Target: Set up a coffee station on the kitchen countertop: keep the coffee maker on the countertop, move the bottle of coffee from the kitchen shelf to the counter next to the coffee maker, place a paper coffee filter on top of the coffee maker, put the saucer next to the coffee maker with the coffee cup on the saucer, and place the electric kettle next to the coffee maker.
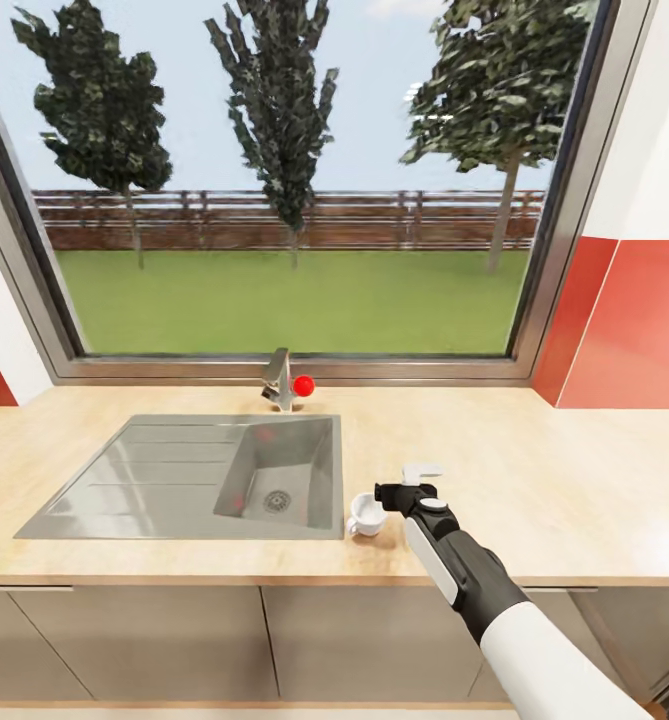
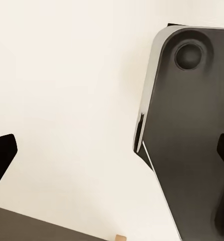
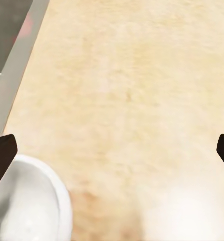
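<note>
Spread wide and empty, the right gripper (image 1: 411, 482) is held just right of the coffee cup (image 1: 366, 515) on the kitchen countertop (image 1: 574, 470).

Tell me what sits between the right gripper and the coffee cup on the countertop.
Nothing. In the head view the right gripper is just beside the coffee cup, with bare countertop between them. The right wrist view shows the same stretch bare.

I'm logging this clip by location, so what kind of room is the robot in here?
Most likely a home kitchen: a steel sink with a faucet is set into the kitchen countertop under a large window facing a lawn, and the coffee cup sits beside the sink.
</note>
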Tool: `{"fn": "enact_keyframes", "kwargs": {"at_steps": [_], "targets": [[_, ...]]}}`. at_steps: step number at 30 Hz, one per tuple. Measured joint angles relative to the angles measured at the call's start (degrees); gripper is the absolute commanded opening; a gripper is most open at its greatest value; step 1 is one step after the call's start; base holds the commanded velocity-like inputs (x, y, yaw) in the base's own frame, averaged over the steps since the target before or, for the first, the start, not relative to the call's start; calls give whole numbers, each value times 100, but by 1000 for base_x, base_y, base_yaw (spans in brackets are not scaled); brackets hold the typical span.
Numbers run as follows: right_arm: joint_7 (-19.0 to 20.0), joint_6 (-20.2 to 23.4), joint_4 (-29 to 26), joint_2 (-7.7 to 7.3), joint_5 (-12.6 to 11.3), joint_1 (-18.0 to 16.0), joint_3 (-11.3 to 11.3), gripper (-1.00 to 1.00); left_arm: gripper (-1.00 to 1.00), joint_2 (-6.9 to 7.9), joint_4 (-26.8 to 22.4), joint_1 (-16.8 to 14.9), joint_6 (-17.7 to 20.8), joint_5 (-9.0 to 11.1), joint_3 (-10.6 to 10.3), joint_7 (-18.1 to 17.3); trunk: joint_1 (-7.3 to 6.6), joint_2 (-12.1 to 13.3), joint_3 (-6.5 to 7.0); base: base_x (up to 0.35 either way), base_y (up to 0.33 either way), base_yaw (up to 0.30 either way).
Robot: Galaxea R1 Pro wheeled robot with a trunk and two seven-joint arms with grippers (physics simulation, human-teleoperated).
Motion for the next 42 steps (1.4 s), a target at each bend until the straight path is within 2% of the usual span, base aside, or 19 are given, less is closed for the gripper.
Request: {"fn": "enact_keyframes", "kwargs": {"at_steps": [14,42], "targets": [[3,-8,294,17,-5,0,3,100,100,-9,-8,0,-10,17,3,1,0,0,0,-28,97,0],[9,-45,619,23,-18,0,5,100,100,0,0,0,-6,18,9,0,0,0,0,-1,3,0]]}}
